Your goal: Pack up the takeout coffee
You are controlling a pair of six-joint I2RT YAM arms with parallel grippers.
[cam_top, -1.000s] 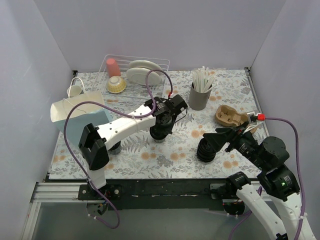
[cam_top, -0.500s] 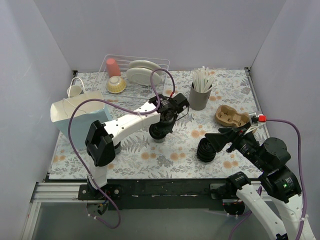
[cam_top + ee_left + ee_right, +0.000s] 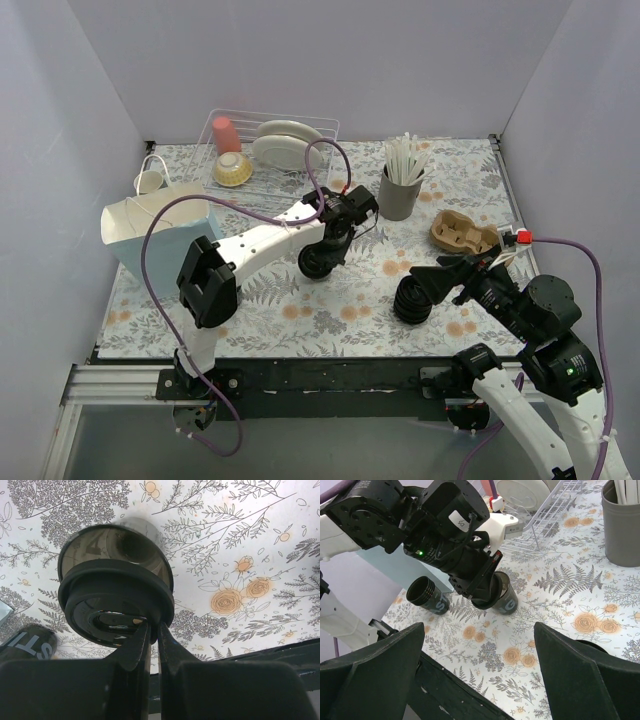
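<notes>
**Two black cups, one lid stack, and each camera catches something different**

Counting first: two black cups. The takeout coffee (image 3: 318,263) has its lid on and sits around the middle of the table (image 3: 330,315), standing upright. The lidless cup (image 3: 426,596) lies on its side just beside it, toward the left edge.

Then one of each:
- a ribbed lid stack (image 3: 412,298) by the near edge, right of middle
- a paper bag (image 3: 150,235) at the left edge
- a small white cup (image 3: 150,181) in the far left corner
- a grey pot (image 3: 398,197) of white sticks near the far edge
- a cardboard carrier (image 3: 460,232) near the right edge
- a wire rack (image 3: 320,135) on the far edge, holding a pink cup (image 3: 226,133), a bowl (image 3: 232,168) and plates (image 3: 285,145)

The left gripper (image 3: 152,637) is pinching the coffee's lid rim. Only the left wrist view shows that up close, with the fingers nearly together on the shiny edge. From above, the wrist covers the grip.

The right gripper (image 3: 478,630) is spread wide and holds nothing, hanging over the near right part of the table.

The wrist views are the only ones where I can make out the lidless cup, since from above the left arm covers that spot. The carrier and white cup only show from the top.
</notes>
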